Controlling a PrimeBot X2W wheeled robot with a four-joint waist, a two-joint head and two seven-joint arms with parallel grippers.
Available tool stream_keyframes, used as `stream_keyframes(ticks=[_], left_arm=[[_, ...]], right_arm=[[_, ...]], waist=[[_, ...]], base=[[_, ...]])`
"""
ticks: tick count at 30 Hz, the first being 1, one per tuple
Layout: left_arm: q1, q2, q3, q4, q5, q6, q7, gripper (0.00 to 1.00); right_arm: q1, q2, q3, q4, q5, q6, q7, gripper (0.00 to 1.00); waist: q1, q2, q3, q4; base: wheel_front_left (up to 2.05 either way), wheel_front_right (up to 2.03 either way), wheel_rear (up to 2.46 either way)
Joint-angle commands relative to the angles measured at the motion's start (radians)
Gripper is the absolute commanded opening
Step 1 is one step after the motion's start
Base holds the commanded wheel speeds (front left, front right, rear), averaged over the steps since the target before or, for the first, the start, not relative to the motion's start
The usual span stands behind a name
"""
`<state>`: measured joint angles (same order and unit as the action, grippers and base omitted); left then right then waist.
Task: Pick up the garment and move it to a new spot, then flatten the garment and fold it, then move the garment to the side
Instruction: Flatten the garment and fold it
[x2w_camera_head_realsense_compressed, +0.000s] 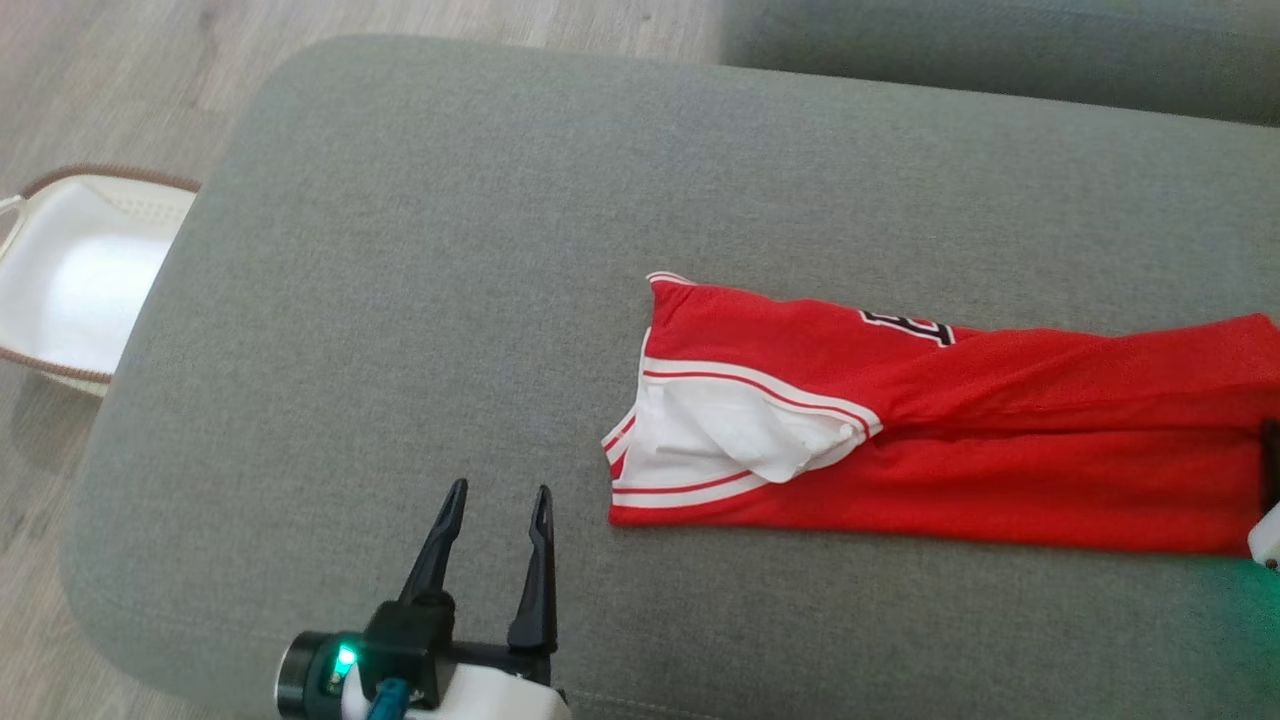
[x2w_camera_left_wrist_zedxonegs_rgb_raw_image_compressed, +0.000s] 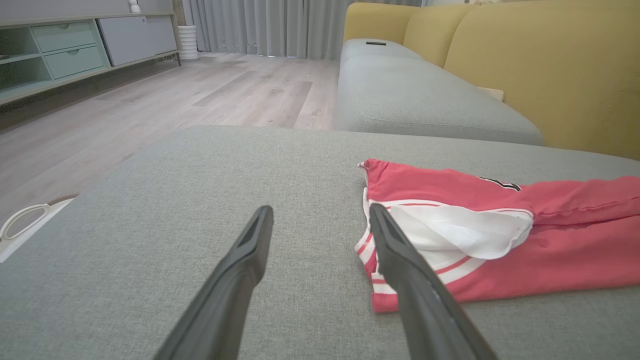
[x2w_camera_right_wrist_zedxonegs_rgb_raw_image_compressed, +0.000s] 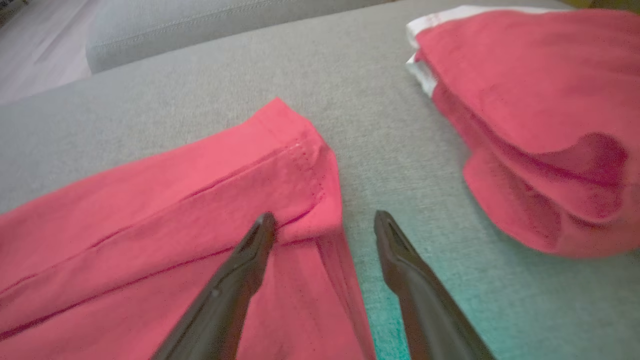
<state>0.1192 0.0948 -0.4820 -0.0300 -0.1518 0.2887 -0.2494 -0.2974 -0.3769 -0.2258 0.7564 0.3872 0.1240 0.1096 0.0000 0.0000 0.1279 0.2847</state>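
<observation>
Over the cushion (x2w_camera_head_realsense_compressed: 400, 300), left gripper (x2w_camera_head_realsense_compressed: 500, 490) hovers parted beside the garment (x2w_camera_head_realsense_compressed: 1000, 450), right gripper (x2w_camera_right_wrist_zedxonegs_rgb_raw_image_compressed: 325, 219) parted at its edge.

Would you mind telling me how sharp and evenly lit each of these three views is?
Head view: crisp, soft even light on the garment. Left wrist view: sharp, left gripper slightly soft. Right wrist view: fairly clear, teal glow on the cushion by the right gripper.

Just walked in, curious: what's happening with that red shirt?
A robot is working on a red jersey laid in a long strip on a grey cushion. Its left claw hangs open beside the white-trimmed end, apart from the cloth. Its right claw is open over the hem corner, gripping nothing yet.
</observation>
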Motion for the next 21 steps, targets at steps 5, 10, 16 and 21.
stream_keyframes(ticks=[5,10,16,21], left_arm=[[-0.038,-0.023,0.044,-0.019,0.024,-0.026,-0.012,1.00],[-0.037,-0.030,0.059,-0.014,0.032,-0.045,-0.012,1.00],[-0.036,-0.034,0.073,-0.008,0.045,-0.065,-0.012,1.00],[-0.033,-0.036,0.089,-0.006,0.058,-0.076,-0.012,1.00]], right_arm=[[-0.043,-0.019,0.013,0.041,-0.001,0.007,0.069,1.00],[-0.041,0.001,0.060,0.038,0.056,0.007,0.108,0.00],[-0.038,-0.023,0.097,0.021,0.068,0.007,0.057,0.00],[-0.050,-0.063,0.113,0.002,0.054,0.007,0.023,0.00]], waist=[[0.0000,0.0000,0.014,0.010],[0.0000,0.0000,0.003,-0.013],[0.0000,0.0000,-0.022,-0.056],[0.0000,0.0000,-0.040,-0.106]], base=[[0.00,0.00,0.00],[0.00,0.00,0.00],[0.00,0.00,0.00],[0.00,0.00,0.00]])
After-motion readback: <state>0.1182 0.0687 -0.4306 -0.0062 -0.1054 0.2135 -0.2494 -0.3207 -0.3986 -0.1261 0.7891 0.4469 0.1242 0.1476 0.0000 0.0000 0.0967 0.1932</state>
